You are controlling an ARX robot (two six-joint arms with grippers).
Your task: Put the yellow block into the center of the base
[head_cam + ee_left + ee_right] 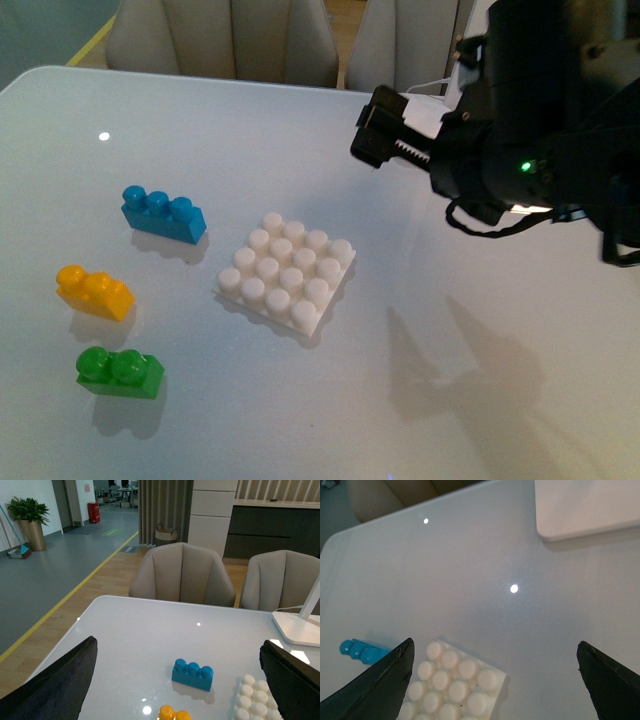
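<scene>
Standing on the table [450, 400] in the front view, the yellow block [95, 291] lies left of the base [287, 272], between blue brick [163, 214] and green brick [119, 372]. The right gripper [378, 128] hangs beyond the base.

Left wrist view: left gripper [177, 645] spread wide, empty.

Right wrist view: fingers [385, 680] spread wide, empty, off to the side of the base.

The yellow block [95, 291] — a small orange-yellow brick, its two round studs facing up — lies flat near the left edge of the table [480, 330]. The base [286, 272] (white, square, four-by-four studs) sits flat mid-table, turned diagonally, well apart from the block.
</scene>
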